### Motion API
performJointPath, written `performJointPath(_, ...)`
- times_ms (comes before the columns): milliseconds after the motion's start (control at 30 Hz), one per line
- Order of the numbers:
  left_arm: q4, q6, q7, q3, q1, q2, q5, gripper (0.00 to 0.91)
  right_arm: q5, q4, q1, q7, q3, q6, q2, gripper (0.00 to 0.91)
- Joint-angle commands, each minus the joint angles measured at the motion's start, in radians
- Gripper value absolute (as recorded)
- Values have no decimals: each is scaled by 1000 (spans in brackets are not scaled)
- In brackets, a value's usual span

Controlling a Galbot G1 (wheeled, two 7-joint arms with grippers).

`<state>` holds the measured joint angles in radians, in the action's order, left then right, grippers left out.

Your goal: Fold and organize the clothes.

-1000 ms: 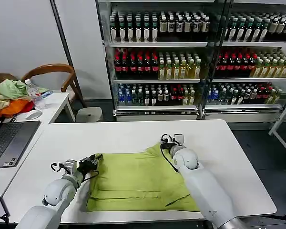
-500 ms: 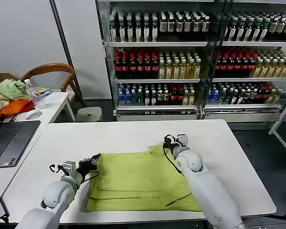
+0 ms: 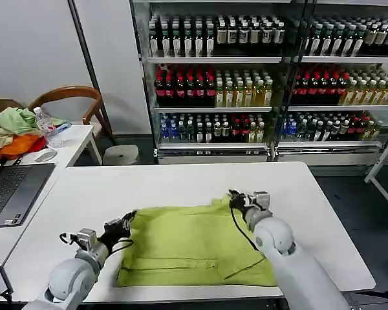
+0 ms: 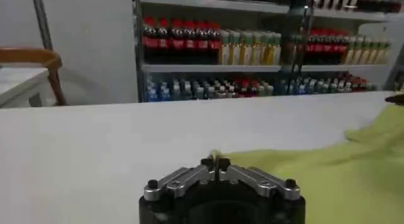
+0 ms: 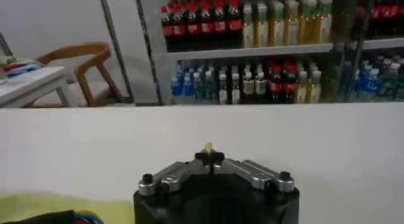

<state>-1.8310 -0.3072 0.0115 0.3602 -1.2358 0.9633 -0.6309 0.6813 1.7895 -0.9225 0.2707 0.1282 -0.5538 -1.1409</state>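
while the lime t-shirt [image 3: 194, 242] lies spread on the white table [image 3: 181, 184], the left gripper [image 3: 124, 223] is pinched tight on the shirt's far left corner, and the right gripper [image 3: 238, 199] is clamped on its far right corner, cloth between both sets of fingertips.

T-shirt [image 3: 194, 242], its far edge lifted, lies on the surface [image 3: 149, 187], toward its near edge. Left pincer [image 3: 124, 224] at the shirt's left edge, closed on the cloth; right pincer [image 3: 236, 199] at the far right corner, also pinching cloth. Side table [image 3: 74, 139] to the left, carrying a laptop [image 3: 13, 190], a heap of cloth [image 3: 13, 132] and a bottle [image 3: 45, 123]. Chair [image 3: 71, 100] behind that table. Shelves of bottles [image 3: 246, 77] behind the surface.
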Motion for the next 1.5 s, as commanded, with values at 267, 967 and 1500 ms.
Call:
performJointPath(267,-180,26,16,65,-252,-5,47,50,-55,250,-260,2,59,22,69,0)
performJointPath(967,-152,53,-3,103,-265,-12,53,50,-41,306,-340,14,113,27,101,0)
performJointPath(1500,-197,21,-13,168,-312,-21,-6,50,-43,333,-405,12,142,20,127,0)
